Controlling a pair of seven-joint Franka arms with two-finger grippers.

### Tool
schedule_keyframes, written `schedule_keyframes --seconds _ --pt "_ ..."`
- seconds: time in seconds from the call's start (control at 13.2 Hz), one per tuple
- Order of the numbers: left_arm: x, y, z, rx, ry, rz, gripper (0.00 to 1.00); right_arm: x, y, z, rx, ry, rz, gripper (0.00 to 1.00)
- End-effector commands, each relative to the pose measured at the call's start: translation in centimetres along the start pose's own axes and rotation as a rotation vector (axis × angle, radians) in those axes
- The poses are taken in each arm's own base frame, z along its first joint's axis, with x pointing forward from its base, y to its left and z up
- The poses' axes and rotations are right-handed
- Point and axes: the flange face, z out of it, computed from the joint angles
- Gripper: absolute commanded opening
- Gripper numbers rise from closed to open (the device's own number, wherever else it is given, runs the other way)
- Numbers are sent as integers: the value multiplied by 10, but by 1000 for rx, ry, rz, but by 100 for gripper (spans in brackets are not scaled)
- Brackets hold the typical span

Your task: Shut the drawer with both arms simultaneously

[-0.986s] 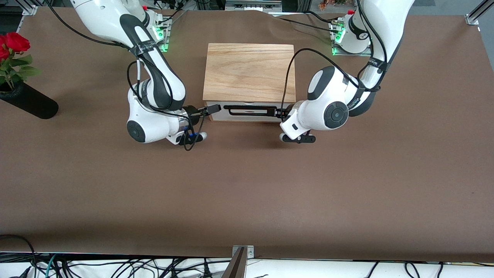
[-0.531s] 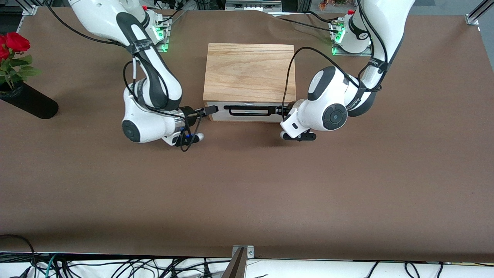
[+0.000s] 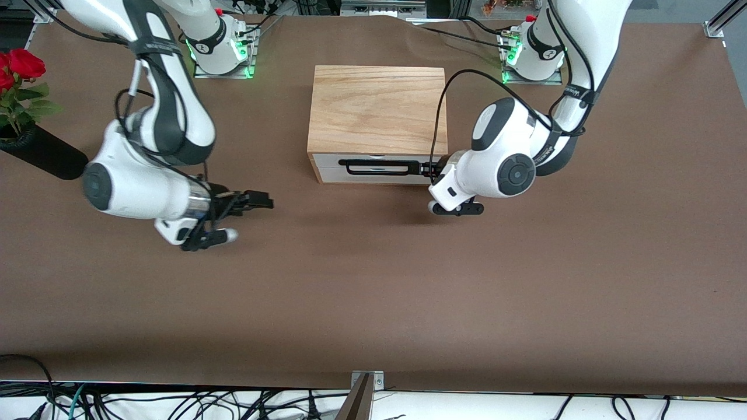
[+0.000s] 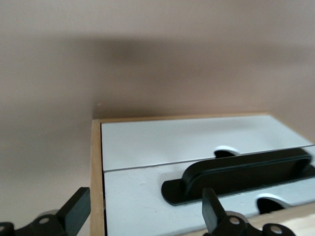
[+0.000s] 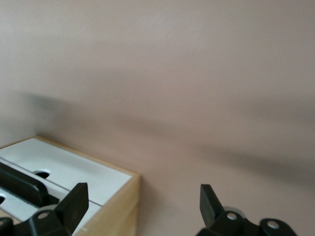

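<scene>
The light oak box (image 3: pixel 376 108) stands mid-table. The drawer's white front (image 3: pixel 335 173) with its black handle (image 3: pixel 378 168) sits flush in the box. My left gripper (image 3: pixel 429 170) is open at the handle's end toward the left arm. In the left wrist view my left gripper (image 4: pixel 142 216) frames the white front (image 4: pixel 138 196) and the handle (image 4: pixel 236 172), gripping nothing. My right gripper (image 3: pixel 259 202) is open and empty over bare table, apart from the box. The right wrist view shows my right gripper (image 5: pixel 142 206), open, with the box corner (image 5: pixel 118 199) between its fingers farther off.
A black vase (image 3: pixel 44 154) with red roses (image 3: pixel 23 63) lies at the right arm's end of the table. A brown cloth (image 3: pixel 373 291) covers the table. Cables run along the edge nearest the camera.
My right arm has drawn back from the drawer's end, toward the right arm's end of the table and nearer the camera. My left gripper has stayed at the handle.
</scene>
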Motion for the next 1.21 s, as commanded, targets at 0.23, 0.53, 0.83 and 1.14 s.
schedule_keyframes --seconds 0.23,0.53,0.83,1.14 --pt "16 -47 -66 25 120 -56 100 -70 21 -142 -259 -26 -70 100" --pt "23 -113 -119 243 258 -68 100 -97 26 -217 -453 66 -95 100" --pt "-5 -148 -191 363 401 -91 100 -116 28 -228 -359 31 -51 100" --pt "-64 -166 -268 374 476 9 100 -116 26 -234 -361 25 -41 100"
